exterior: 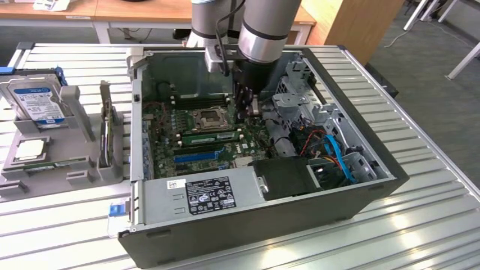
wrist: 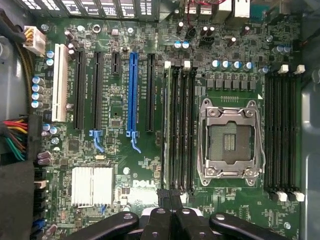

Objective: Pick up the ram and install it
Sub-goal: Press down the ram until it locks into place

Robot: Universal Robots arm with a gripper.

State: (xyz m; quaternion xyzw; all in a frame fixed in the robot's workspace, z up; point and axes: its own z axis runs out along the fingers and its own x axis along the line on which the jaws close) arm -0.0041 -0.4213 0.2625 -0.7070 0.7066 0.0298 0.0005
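The hand (wrist: 170, 196) is squeezed shut, and I see nothing in it, down inside the computer case (exterior: 262, 228). The ram (exterior: 213, 136) already sits in a slot just near the empty socket (exterior: 208, 119). I cannot tell if it clicked in.

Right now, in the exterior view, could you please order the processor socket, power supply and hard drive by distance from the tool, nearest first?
1. Processor socket: beside the tool, inside the case.
2. Power supply: toward the camera.
3. Hard drive: outside, exterior view's left.
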